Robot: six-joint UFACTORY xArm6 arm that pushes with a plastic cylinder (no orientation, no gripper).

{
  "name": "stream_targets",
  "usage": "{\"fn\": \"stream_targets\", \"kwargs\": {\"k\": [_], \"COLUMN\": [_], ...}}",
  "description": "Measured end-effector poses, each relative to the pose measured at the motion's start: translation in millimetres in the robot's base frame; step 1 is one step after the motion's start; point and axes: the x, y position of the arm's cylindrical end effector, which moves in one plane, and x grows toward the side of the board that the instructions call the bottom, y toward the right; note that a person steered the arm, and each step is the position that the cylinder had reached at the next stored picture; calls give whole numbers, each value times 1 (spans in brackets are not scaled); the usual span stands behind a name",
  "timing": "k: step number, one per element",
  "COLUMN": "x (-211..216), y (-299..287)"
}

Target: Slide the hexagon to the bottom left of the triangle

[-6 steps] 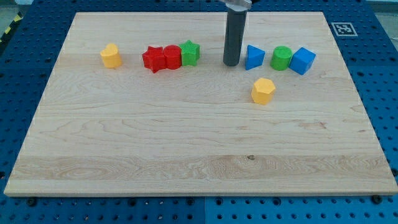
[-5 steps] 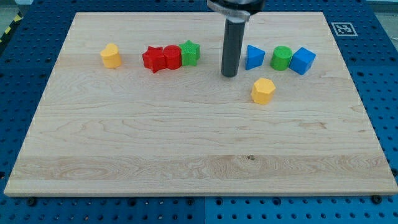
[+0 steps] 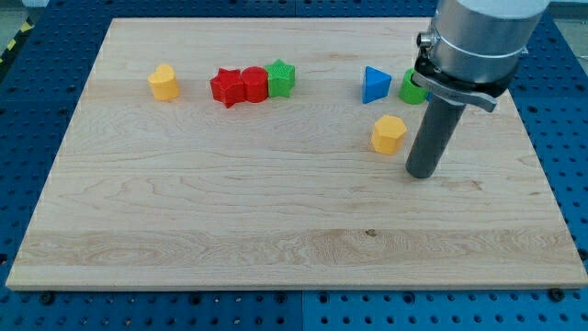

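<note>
The yellow hexagon (image 3: pixel 389 134) lies on the wooden board (image 3: pixel 276 211), below and a little right of the blue triangle (image 3: pixel 375 84). My tip (image 3: pixel 421 173) rests on the board just to the right of and slightly below the hexagon, a small gap apart. The rod and the arm's grey body rise toward the view's top right and cover the blue cube; only the left part of the green cylinder (image 3: pixel 409 88) shows.
A yellow heart-like block (image 3: pixel 164 82) sits at the upper left. Two red blocks (image 3: pixel 226 87) (image 3: pixel 254 84) and a green star-like block (image 3: pixel 281 78) form a touching row at the upper middle.
My tip has swung from left of the blue triangle down and to the right, to the hexagon's right side. The arm now hides the blue cube. No block has moved.
</note>
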Motion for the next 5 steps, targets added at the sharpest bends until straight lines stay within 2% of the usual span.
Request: {"fn": "stream_targets", "kwargs": {"k": [3, 5], "x": [-44, -44], "y": [-8, -36]}}
